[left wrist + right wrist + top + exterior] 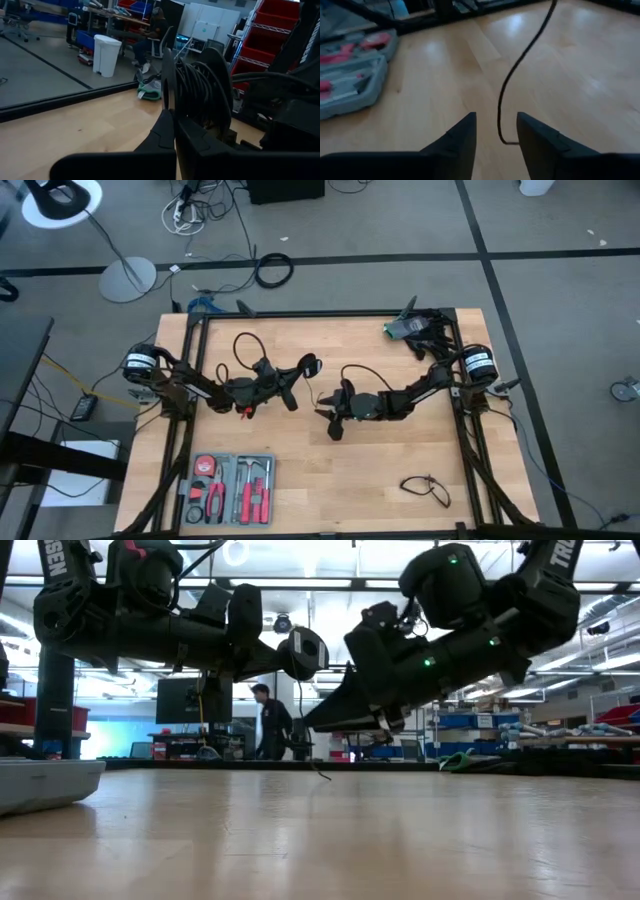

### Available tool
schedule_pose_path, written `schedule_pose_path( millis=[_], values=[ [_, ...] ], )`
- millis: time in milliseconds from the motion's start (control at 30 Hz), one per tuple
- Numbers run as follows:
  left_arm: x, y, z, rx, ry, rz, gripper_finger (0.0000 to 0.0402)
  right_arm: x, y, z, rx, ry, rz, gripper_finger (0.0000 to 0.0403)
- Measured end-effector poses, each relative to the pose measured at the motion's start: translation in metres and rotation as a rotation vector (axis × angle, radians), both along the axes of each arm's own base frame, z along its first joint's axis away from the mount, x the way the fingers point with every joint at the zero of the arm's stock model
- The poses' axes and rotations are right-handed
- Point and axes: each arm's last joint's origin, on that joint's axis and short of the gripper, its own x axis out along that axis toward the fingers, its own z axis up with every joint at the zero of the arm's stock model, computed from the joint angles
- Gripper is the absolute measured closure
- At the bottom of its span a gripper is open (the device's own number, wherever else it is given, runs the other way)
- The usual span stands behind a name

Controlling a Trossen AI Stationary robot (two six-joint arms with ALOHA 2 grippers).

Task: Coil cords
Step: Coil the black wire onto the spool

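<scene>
Wooden table [380,470]: pale plank top, the landmark for all below.
Left gripper [291,393]: raised over table centre, fingers closed on a black disc [168,82] with cord wound around it.
Right gripper [496,131]: just beside the left one above table centre, fingers apart, gripping nothing; thin black cord [520,57] hangs between them.
Second cord [427,486]: short, loosely looped, near the table's front right corner.
Tool case [228,489]: open, at the table's front left.
</scene>
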Motion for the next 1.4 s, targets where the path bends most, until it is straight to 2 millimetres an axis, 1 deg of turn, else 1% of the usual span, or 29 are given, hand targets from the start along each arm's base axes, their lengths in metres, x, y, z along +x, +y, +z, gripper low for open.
schedule_pose_path(
  millis=[100, 200, 300, 400, 433, 467, 567, 633, 767, 900, 1000, 1133, 1267, 1333, 1400],
  values=[
    [0.000, 0.000, 0.000, 0.005, 0.001, 0.000, 0.0401, 0.005, -0.002, 0.001, 0.009, 0.038, -0.011, 0.0256],
    [0.000, 0.000, 0.000, 0.005, -0.001, 0.000, 0.0401, 0.010, -0.003, 0.004, 0.009, 0.065, -0.016, 0.0268],
    [0.000, 0.000, 0.001, 0.004, -0.006, 0.000, 0.0401, 0.013, -0.004, 0.005, 0.008, 0.075, -0.022, 0.0306],
    [0.000, 0.000, 0.001, 0.004, -0.007, 0.000, 0.0401, 0.012, -0.006, 0.004, 0.005, 0.099, -0.026, 0.0370],
    [0.000, 0.000, 0.001, 0.004, -0.008, 0.000, 0.0401, 0.012, -0.006, 0.003, 0.001, 0.113, -0.030, 0.0385],
    [0.000, 0.000, 0.001, 0.004, -0.007, 0.000, 0.0401, 0.011, -0.007, 0.002, -0.008, 0.125, -0.045, 0.0392],
    [0.000, 0.000, 0.001, 0.004, -0.005, 0.000, 0.0401, 0.006, -0.009, -0.001, -0.019, 0.186, -0.111, 0.0397],
    [0.000, 0.000, 0.000, 0.005, -0.002, -0.005, 0.0401, 0.002, -0.013, 0.002, -0.013, 0.230, -0.153, 0.0399],
    [0.001, -0.002, 0.000, 0.008, -0.001, -0.069, 0.0401, -0.009, -0.029, 0.007, 0.030, 0.321, -0.247, 0.0400],
    [0.001, -0.002, 0.000, 0.016, 0.007, -0.087, 0.0401, -0.020, -0.043, 0.025, 0.025, 0.361, -0.318, 0.0401],
    [0.001, -0.002, -0.002, 0.017, 0.027, -0.088, 0.0401, -0.028, -0.053, 0.044, 0.005, 0.351, -0.342, 0.0401],
    [0.001, -0.002, -0.006, 0.036, 0.086, -0.090, 0.0401, -0.036, -0.061, 0.077, -0.008, 0.247, -0.351, 0.0402],
    [0.002, -0.003, -0.007, 0.039, 0.101, -0.091, 0.0401, -0.039, -0.064, 0.106, 0.023, 0.082, -0.331, 0.0402],
    [0.003, -0.003, -0.007, 0.039, 0.111, -0.090, 0.0401, -0.037, -0.064, 0.114, 0.034, 0.017, -0.287, 0.0402],
    [0.007, -0.003, -0.006, 0.042, 0.127, -0.089, 0.0401, -0.033, -0.063, 0.118, 0.044, -0.039, -0.240, 0.0403]
  ],
)
